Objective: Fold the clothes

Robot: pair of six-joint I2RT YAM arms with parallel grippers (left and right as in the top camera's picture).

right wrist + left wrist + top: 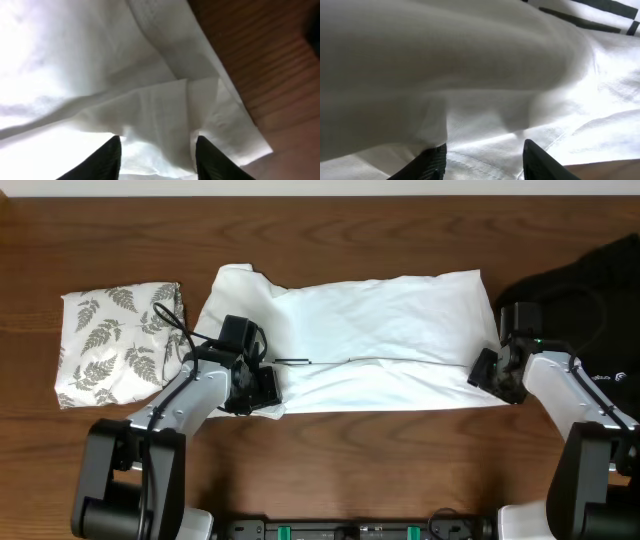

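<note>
- The white T-shirt (380,330) lies spread as a wide band on the table (350,230), just to the right of the fern-print cloth (115,345).
- My left gripper (485,157) sits at the shirt's near corner closest to the fern-print cloth. Its fingers are spread with the hem between them, and nothing is pinched.
- My right gripper (157,150) is at the near corner farthest from the fern-print cloth, fingers likewise apart over a layered fold.
- I judge the shirt light, thin and limp. It will sag, and its layers may slip, so I would pinch every layer at the hemmed corners, both ends together.
</note>
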